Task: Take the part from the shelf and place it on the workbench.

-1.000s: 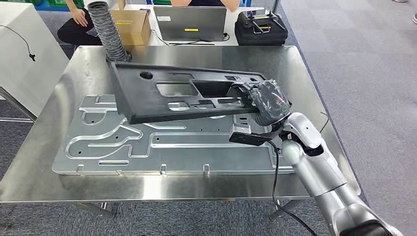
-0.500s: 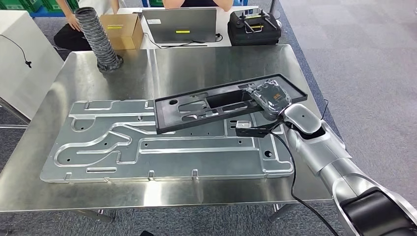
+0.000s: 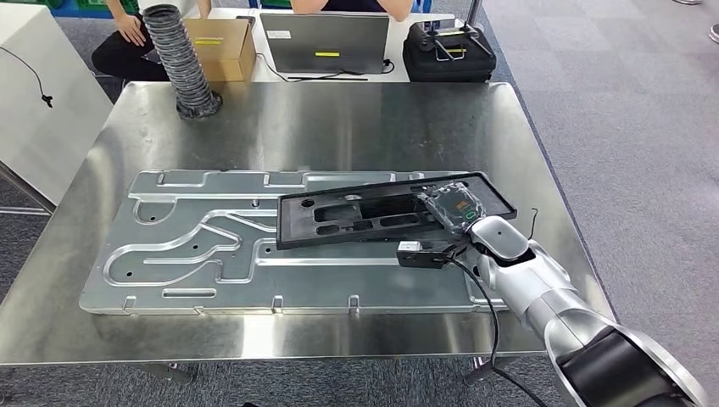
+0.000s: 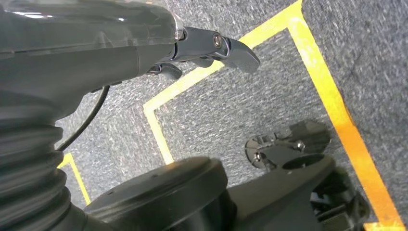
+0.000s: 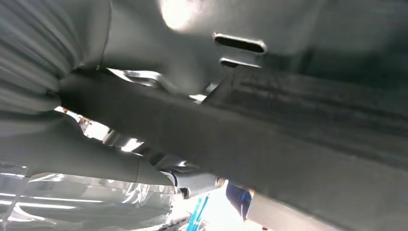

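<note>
The part is a long black plastic panel (image 3: 373, 212) with several cut-outs. It lies low and nearly flat over the right half of the silver moulded plate (image 3: 195, 254) on the steel workbench (image 3: 339, 119). My right hand (image 3: 454, 206), in a clear cover, grips the panel's right end from above. The right wrist view looks along the panel's dark underside (image 5: 308, 139), close up, with the hand's thumb (image 5: 96, 159) under it. My left hand (image 4: 211, 45) hangs over grey carpet with its fingers apart and nothing in them.
A ribbed grey hose (image 3: 180, 59) stands at the bench's far left corner. Beyond the bench are a cardboard box (image 3: 222, 42), a laptop (image 3: 326, 41), a black case (image 3: 448, 49) and seated people. A white cabinet (image 3: 34, 93) stands to the left. Yellow floor tape (image 4: 332, 101) runs below the left hand.
My right hand has brought the panel down and nearer, from tilted and raised over the plate to nearly flat on it. The head view has shifted slightly.
</note>
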Motion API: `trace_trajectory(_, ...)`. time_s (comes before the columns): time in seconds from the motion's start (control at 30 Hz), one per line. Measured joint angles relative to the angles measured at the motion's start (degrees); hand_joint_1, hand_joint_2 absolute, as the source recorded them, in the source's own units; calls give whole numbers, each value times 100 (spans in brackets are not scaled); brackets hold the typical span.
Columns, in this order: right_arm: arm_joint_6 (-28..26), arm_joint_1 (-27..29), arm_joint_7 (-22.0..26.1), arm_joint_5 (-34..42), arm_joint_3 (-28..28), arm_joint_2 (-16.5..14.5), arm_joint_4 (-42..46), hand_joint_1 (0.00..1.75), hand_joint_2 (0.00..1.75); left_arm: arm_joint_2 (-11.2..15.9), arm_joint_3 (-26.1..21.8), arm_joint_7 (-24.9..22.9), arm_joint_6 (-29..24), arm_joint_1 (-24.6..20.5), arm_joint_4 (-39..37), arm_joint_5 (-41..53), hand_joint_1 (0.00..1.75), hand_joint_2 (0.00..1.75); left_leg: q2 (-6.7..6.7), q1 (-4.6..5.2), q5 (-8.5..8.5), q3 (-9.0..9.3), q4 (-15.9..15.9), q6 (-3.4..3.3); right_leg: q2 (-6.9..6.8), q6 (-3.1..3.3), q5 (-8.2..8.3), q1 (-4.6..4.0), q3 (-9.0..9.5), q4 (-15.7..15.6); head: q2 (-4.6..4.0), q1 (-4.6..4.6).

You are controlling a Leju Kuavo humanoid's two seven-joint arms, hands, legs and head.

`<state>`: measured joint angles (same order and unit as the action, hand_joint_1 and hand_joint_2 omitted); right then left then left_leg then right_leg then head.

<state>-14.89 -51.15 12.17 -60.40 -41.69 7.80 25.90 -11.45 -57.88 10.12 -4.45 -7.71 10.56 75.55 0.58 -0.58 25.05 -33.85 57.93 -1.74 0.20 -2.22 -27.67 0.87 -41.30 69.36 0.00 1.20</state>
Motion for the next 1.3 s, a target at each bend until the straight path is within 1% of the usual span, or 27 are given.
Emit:
trace_trajectory(0.07,-29,-7,9,5,-7,-39,-59,0,0,-2,26,-51,-25,-9,0,26,0,175,-5,8,40,22,23,39,-8,47,327,-21,370,-789,0,0)
trace_trajectory(0.1,-33,-9,16,7,-10,-56,-84,0,0,-2,37,-70,-37,-15,0,26,0,131,-8,14,54,25,29,61,-9,73,393,-39,484,-1026,0,0)
trace_trajectory(0.17,-41,-10,36,14,-14,-85,-121,0,0,-1,43,-84,-42,-20,0,2,0,44,-10,23,62,32,15,111,-4,125,383,-71,526,-1124,0,0)
trace_trajectory(0.2,-45,-16,45,18,-15,-104,-133,0,0,0,42,-85,-34,-20,0,-20,0,0,-11,25,71,40,7,141,-2,157,388,-54,539,-1141,0,0)
trace_trajectory(0.27,-38,-46,67,24,-16,-155,-155,0,0,4,41,-78,11,-17,0,-62,0,0,-17,28,202,-4,166,197,-9,227,402,-20,586,-1196,0,0)
trace_trajectory(0.3,-28,-62,73,24,-16,-183,-164,0,0,7,41,-73,37,-15,0,-80,0,0,-20,26,350,-105,412,219,-15,257,409,-4,608,-1221,0,1)
trace_trajectory(0.37,-4,-95,78,5,-17,-219,-180,0,0,10,41,-52,68,-1,0,-103,0,0,-22,11,712,-449,1165,248,-21,288,404,-11,622,-1226,0,1)
trace_trajectory(0.4,3,-109,80,-13,-17,-234,-188,0,0,11,40,-39,74,9,0,-113,0,0,-22,3,823,-612,1498,259,-20,291,403,-14,624,-1224,0,1)
trace_trajectory(0.43,11,-125,85,-32,-18,-244,-195,0,0,13,40,-25,79,19,0,-123,0,0,-22,-3,825,-695,1651,267,-17,292,400,-15,629,-1221,0,1)
trace_trajectory(0.47,20,-142,95,-48,-19,-250,-200,0,0,17,39,-12,86,25,0,-140,0,0,-23,-9,721,-674,1584,270,-14,288,397,-14,636,-1216,0,1)
trace_trajectory(0.5,28,-167,110,-60,-20,-252,-199,0,0,23,38,-3,93,27,0,-159,0,0,-24,-15,528,-552,1304,267,-10,278,390,-12,642,-1207,0,1)
trace_trajectory(0.53,49,-208,133,-67,-21,-251,-189,0,0,31,35,5,100,28,0,-178,0,0,-26,-21,310,-363,890,259,-5,262,379,-10,644,-1192,0,1)
trace_trajectory(0.57,84,-264,161,-73,-21,-243,-170,0,0,36,32,13,107,28,0,-200,0,0,-26,-18,163,-186,508,248,3,238,366,-21,634,-1165,0,0)
trace_trajectory(0.63,204,-411,253,-77,-21,-195,-94,0,0,40,17,24,122,36,0,-248,0,0,-23,-9,44,-6,99,202,19,177,359,-42,602,-1127,0,1)
trace_trajectory(0.73,457,-661,460,-49,-21,-35,119,0,0,41,-27,28,151,82,0,-335,0,0,-22,6,11,-20,62,94,23,76,362,-27,572,-1110,0,1)
trace_trajectory(0.77,587,-755,513,-11,-21,43,241,0,0,41,-42,31,159,95,0,-357,0,0,-25,3,-15,-23,47,53,16,46,283,-15,534,-1021,0,0)
trace_trajectory(0.83,901,-954,573,88,-22,223,523,0,0,41,-65,37,175,117,0,-398,0,0,-30,-2,-57,-38,27,-9,1,-4,-67,-2,321,-493,0,0)
trace_trajectory(0.9,1201,-1108,589,209,-27,405,809,0,0,41,-93,38,193,149,0,-428,0,0,-28,12,-75,-64,35,-36,-3,-30,-446,-4,9,288,0,0)
trace_trajectory(0.93,1342,-1158,581,287,-35,503,972,0,0,41,-109,38,204,166,0,-439,0,0,-26,19,-80,-75,44,-43,-3,-29,-517,-6,-73,520,0,0)
trace_trajectory(0.97,1480,-1205,559,372,-50,606,1145,0,0,41,-125,40,215,178,0,-450,0,0,-22,27,-84,-84,55,-48,-3,-17,-479,-9,-48,529,0,0)
trace_trajectory(1.0,1620,-1267,527,467,-70,722,1339,0,0,41,-139,45,225,183,0,-458,0,0,-18,37,-85,-90,68,-50,-3,7,-339,-13,93,296,0,0)
trace_trajectory(1.03,1768,-1356,486,574,-97,858,1555,0,0,40,-151,54,237,184,0,-465,0,0,-12,49,-86,-95,77,-49,-2,44,-143,-23,319,-113,0,0)
trace_trajectory(1.1,2063,-1584,387,823,-146,1149,2000,0,0,32,-166,76,258,180,0,-471,0,0,-2,78,-102,-119,92,-28,-10,118,118,-62,699,-861,0,0)
trace_trajectory(1.13,2209,-1688,333,977,-171,1324,2250,0,0,28,-170,83,269,178,0,-470,0,0,3,82,-117,-139,95,-6,-16,142,169,-84,776,-1046,0,1)
trace_trajectory(1.23,2548,-1857,189,1431,-235,1897,2977,0,0,26,-173,87,305,188,0,-464,0,0,15,76,-144,-186,94,81,-43,188,245,-91,758,-1141,0,0)
trace_trajectory(1.27,2625,-1873,146,1560,-251,2090,3210,0,0,26,-173,85,321,192,0,-460,0,0,9,78,-62,-213,152,110,-57,211,286,-72,747,-1173,0,0)
trace_trajectory(1.3,2690,-1880,106,1686,-263,2307,3464,0,0,26,-173,84,338,193,0,-455,0,0,3,77,97,-268,306,137,-72,234,331,-51,726,-1204,0,0)
